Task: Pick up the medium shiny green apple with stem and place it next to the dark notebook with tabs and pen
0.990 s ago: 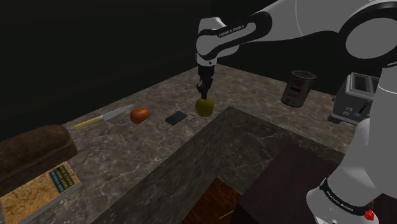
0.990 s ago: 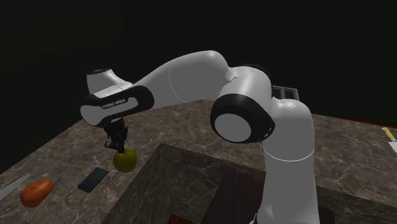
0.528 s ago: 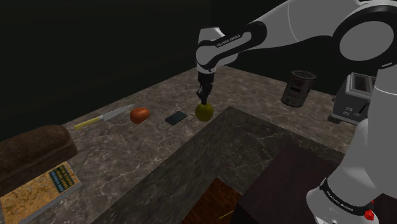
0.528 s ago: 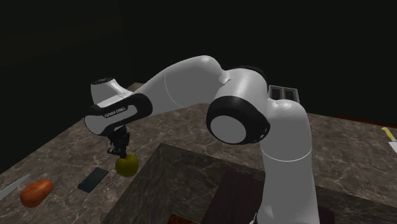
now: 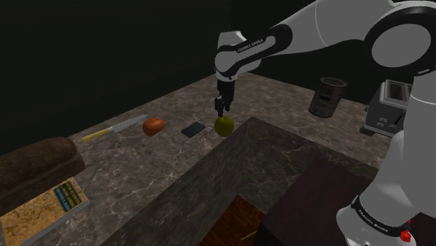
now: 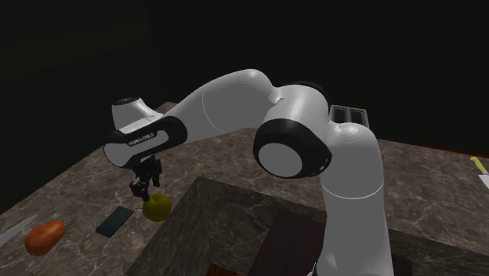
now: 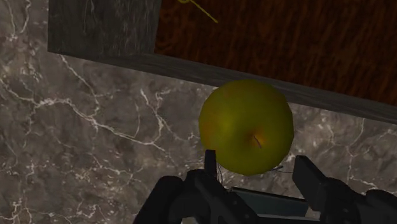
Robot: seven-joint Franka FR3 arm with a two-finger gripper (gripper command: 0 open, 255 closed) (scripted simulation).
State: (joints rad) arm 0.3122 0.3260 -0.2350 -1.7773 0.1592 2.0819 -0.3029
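Note:
The yellow-green apple (image 5: 223, 126) with a short stem sits on the marble counter (image 5: 154, 168), just to the shoulder view's right of the small dark notebook (image 5: 193, 129). My black gripper (image 5: 221, 107) hangs just above the apple, open. In the wrist view the apple (image 7: 246, 126) lies just beyond the gripper (image 7: 261, 170), whose fingertips (image 7: 212, 164) stand apart on either side of it without clasping it. In the second exterior view the apple (image 6: 157, 207) rests free beside the notebook (image 6: 114, 221), with the gripper (image 6: 143, 189) above it and slightly to that view's left.
A red fruit (image 5: 153, 126) and a knife (image 5: 115, 128) lie to the notebook's left in the shoulder view. A bread loaf (image 5: 38, 164) and a book (image 5: 42, 210) sit at the lower left. A raised grey ledge (image 5: 230, 168) borders the apple. A dark can (image 5: 328, 96) and a toaster (image 5: 391, 105) stand at the right.
The fingers have opened and let go of the apple, which now rests on the counter. The gripper has come down slightly.

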